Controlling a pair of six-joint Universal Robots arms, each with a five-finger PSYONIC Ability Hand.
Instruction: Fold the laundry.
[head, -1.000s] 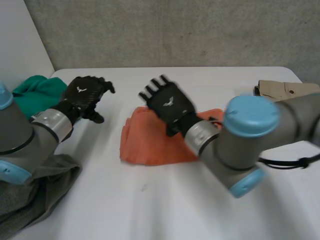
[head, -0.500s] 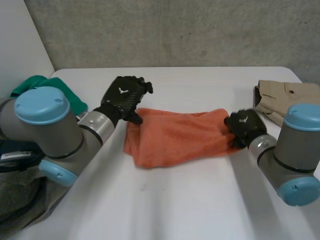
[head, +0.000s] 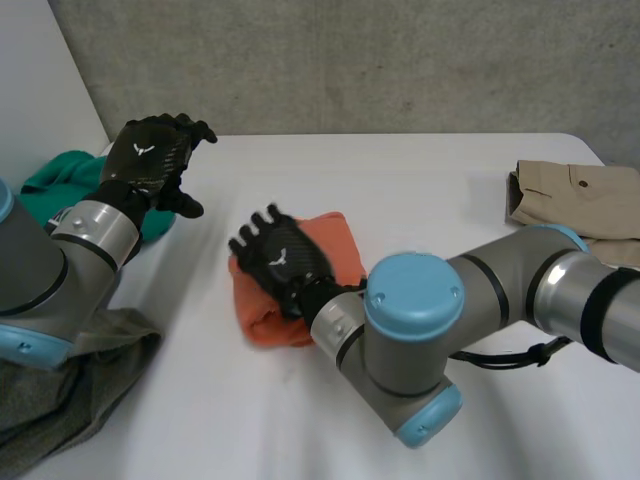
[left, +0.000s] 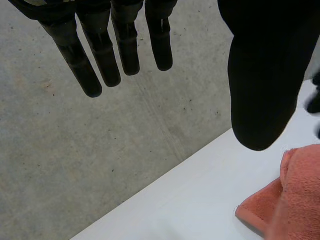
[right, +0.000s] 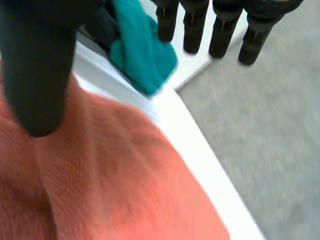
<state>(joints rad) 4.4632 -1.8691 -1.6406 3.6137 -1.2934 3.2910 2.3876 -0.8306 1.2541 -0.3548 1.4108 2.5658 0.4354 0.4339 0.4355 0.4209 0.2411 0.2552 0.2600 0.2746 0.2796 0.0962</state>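
We see a white tabletop (head: 420, 200) before a grey concrete wall (head: 350, 60). The folded orange towel (head: 338, 245) lies mid-table. Our right hand (head: 285, 262) hovers above it, fingers straight, gripping nothing. Left of the towel, our left hand (head: 148, 160) hangs open above the tabletop. Each hand bears a small white emblem (head: 161, 180). A teal cloth (head: 60, 180) lies farther left of the towel and a beige garment (head: 570, 195) well right of it.

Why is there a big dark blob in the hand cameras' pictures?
Left wrist view: the left hand shows its own thumb, near the camera, hiding part of the table. Right wrist view: the right hand shows its thumb, over the orange cloth.
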